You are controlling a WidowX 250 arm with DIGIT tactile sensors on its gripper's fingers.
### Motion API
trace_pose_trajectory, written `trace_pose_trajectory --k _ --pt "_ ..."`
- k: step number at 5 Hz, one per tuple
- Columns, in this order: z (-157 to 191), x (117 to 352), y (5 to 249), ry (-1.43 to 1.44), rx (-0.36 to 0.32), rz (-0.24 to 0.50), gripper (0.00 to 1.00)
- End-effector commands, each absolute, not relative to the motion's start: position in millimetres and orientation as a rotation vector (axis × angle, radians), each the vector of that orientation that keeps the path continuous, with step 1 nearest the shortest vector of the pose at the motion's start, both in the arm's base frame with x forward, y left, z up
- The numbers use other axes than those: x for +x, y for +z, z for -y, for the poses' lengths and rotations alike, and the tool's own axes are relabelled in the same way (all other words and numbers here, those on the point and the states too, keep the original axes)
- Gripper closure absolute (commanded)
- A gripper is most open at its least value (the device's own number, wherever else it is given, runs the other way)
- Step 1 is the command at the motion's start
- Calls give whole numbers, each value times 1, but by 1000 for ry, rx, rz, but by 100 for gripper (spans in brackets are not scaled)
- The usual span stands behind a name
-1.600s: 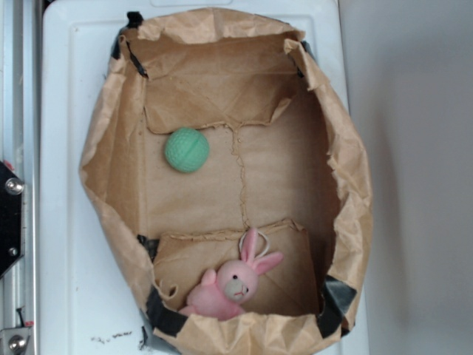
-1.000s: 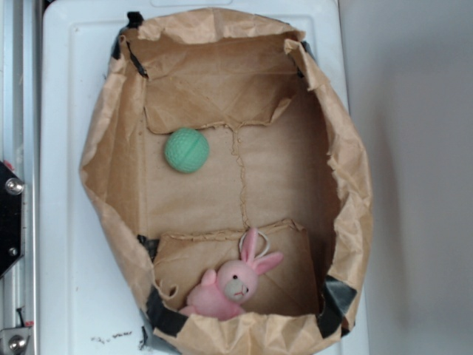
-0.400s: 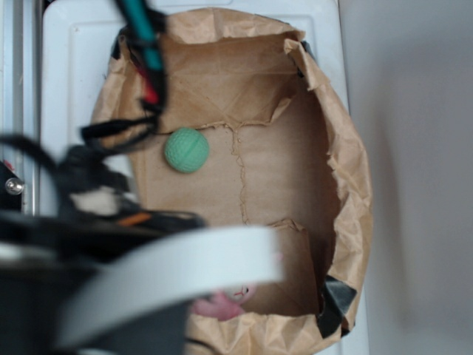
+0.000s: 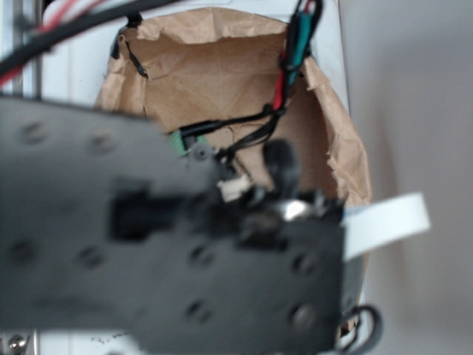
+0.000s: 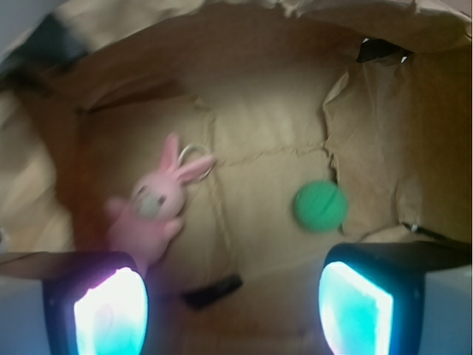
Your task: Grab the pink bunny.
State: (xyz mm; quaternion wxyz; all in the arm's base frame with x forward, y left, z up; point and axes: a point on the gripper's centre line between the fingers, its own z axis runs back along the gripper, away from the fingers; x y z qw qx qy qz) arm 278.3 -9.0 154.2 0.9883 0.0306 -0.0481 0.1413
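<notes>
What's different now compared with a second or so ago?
The robot arm has swung in from the left over the paper bag, hiding most of it from outside. Its gripper hangs open and empty. The pink bunny and green ball seem unmoved.

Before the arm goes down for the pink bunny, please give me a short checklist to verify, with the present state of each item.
1. Small pink plush bunny in sight: ok in the wrist view; the arm hides it in the exterior view.
2. Gripper open: ok, its two glowing fingers stand wide apart with nothing between them.
3. Gripper centred over the bunny: not ok, the bunny lies toward the left of the wrist picture, close to one finger.
4. Green knitted ball clear of the bunny: ok, bare floor between them.
5. Brown paper bag walls clear of the fingers: cannot tell.
</notes>
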Motion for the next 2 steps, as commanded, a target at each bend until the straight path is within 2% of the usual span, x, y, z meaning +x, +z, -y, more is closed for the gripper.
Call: trace_pose_trajectory --k 1,2 --pt "-15 293 142 268 52 124 0" --pt "-12 282 129 249 -6 121 0"
